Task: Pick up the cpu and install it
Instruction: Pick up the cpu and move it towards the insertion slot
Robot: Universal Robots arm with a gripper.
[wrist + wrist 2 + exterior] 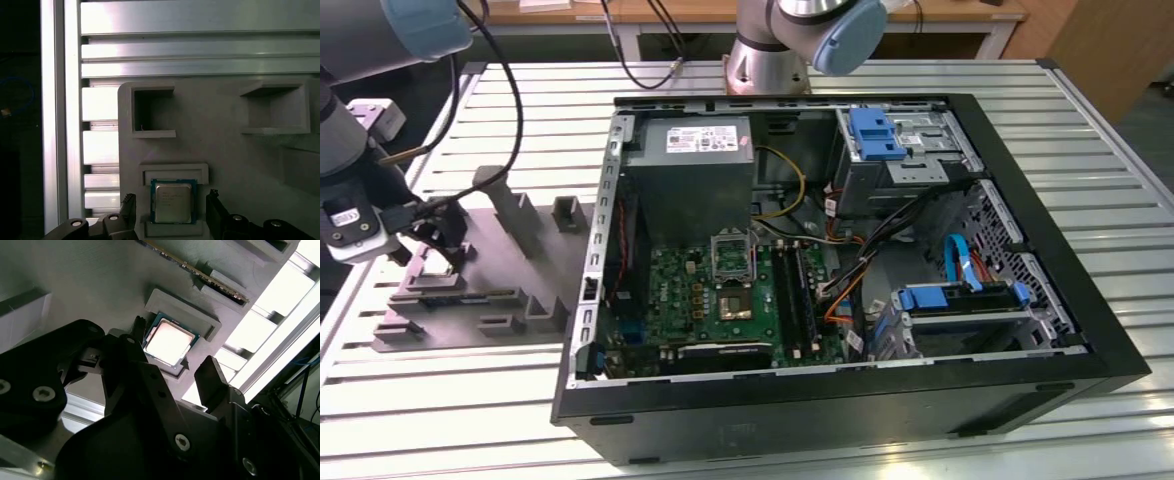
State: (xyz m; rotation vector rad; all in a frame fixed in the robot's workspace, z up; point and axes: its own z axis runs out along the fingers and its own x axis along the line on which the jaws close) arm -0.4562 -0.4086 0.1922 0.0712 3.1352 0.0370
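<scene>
The cpu [172,201] is a small square chip with a pale silvery top. It lies flat in a shallow pocket of the grey plastic tray [225,130]. My gripper [172,212] is open, with one dark finger [128,207] on each side of the chip and a gap between pads and chip. In the second wrist view the cpu [169,344] also sits between the spread fingers [212,377] of the gripper [172,347]. In the exterior view the gripper [434,243] hangs low over the tray [494,290], at that view's left. The motherboard socket [732,299] in the computer case has its metal frame lifted.
The open black computer case [854,400] lies on the slatted aluminium table [440,400], on the exterior view's right of the tray. Inside are a grey power-supply box [700,170], cables and blue drive brackets [874,133]. Raised blocks [567,212] stand on the tray.
</scene>
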